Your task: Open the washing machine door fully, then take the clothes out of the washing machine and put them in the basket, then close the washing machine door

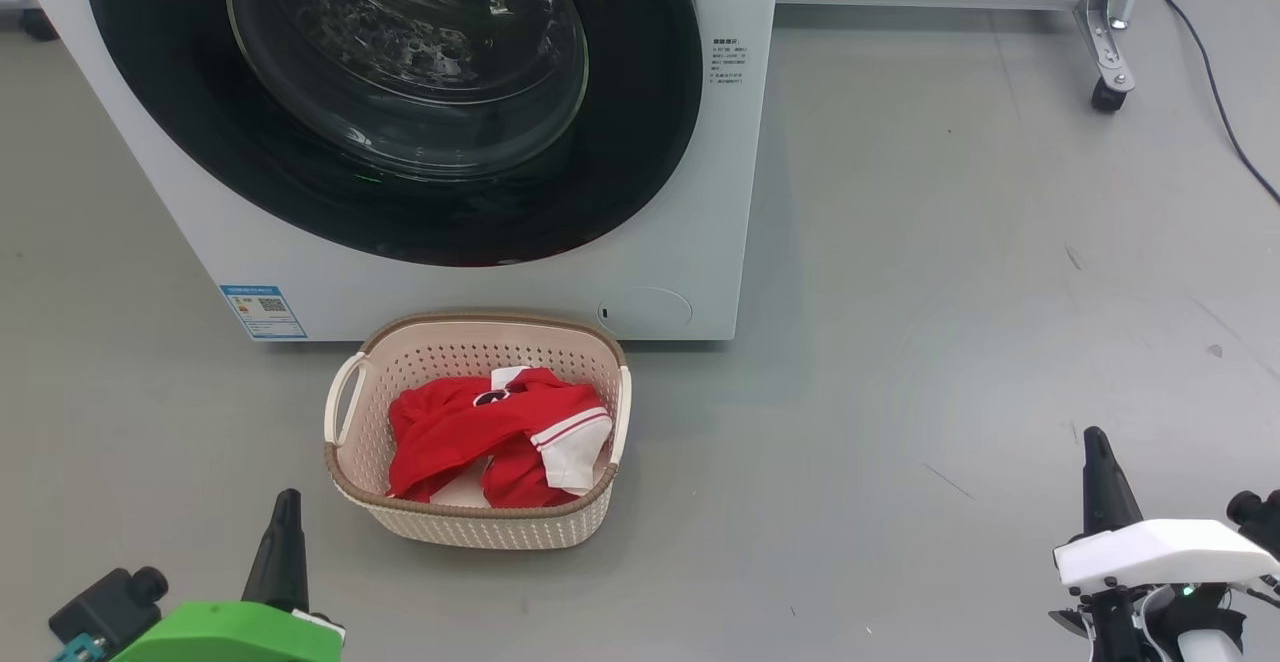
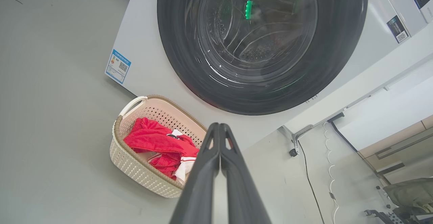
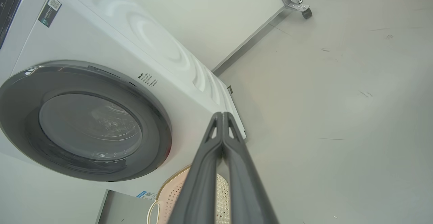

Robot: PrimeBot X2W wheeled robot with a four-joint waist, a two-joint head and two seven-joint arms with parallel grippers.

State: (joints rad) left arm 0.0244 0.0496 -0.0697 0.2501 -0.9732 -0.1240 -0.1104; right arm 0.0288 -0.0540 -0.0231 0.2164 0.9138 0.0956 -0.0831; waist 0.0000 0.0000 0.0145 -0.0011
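A smooth grey floor (image 1: 950, 242) stretches before the washing machine (image 1: 720, 242). The washing machine door (image 1: 650, 142) looks pressed flat against the machine's front, and the drum behind its glass shows no red. The basket (image 1: 480, 321) sits just in front of the machine, below the door, with the clothes (image 1: 470, 432) heaped inside it. By my reading not all three steps are done and the clothes are still left in the basket. The left tool (image 1: 286, 502) and right tool (image 1: 1096, 440) hang well back from the machine, each clenched on nothing. A blue sticker (image 1: 263, 312) with a QR code sits low on the machine's front. The grey print (image 1: 731, 62) beside the door is too small to read.
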